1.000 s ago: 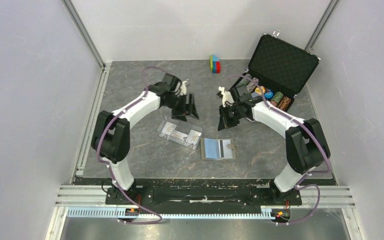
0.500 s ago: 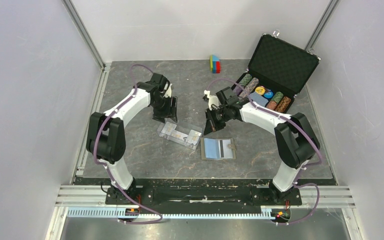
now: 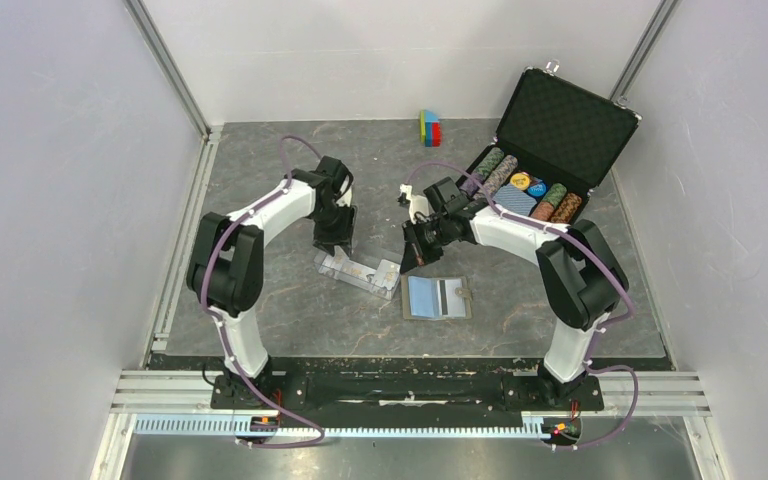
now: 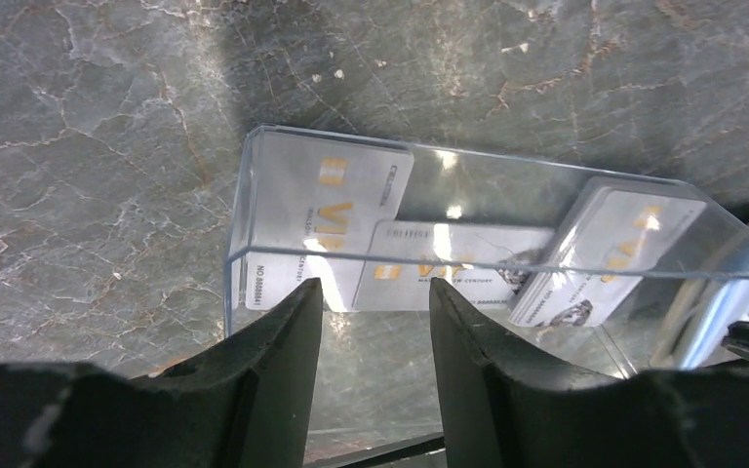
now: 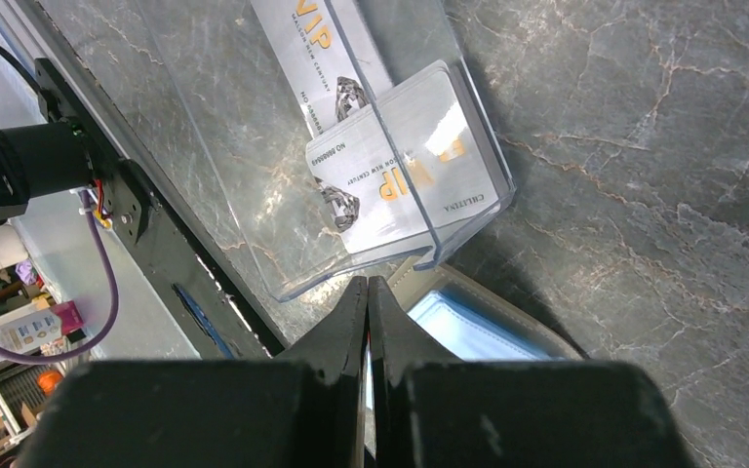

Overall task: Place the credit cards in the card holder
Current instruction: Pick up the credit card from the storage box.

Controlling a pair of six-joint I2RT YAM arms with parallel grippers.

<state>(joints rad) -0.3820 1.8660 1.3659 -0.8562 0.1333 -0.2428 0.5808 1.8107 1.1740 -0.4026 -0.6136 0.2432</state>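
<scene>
Several whitish credit cards with gold "VIP" print point(image 4: 327, 200) lie inside a clear plastic case point(image 3: 360, 268) at mid-table. They also show in the right wrist view point(image 5: 405, 171). The taupe card holder point(image 3: 436, 297) lies open and flat just right of the case, its light blue lining up, and shows in the right wrist view point(image 5: 468, 331). My left gripper point(image 3: 332, 244) is open and empty, its fingertips at the case's left end point(image 4: 239, 234). My right gripper point(image 3: 408, 258) is shut and empty, its tips point(image 5: 367, 288) at the case's right corner, above the holder's edge.
An open black chip briefcase point(image 3: 550, 150) with chip stacks and a blue card deck stands at the back right. Coloured blocks point(image 3: 429, 127) sit by the back wall. Metal frame rails point(image 3: 175, 260) run along the left and near edges.
Both arms have swung left to the clear case, the left to its left end, the right to its right end. The case and holder have not moved.
</scene>
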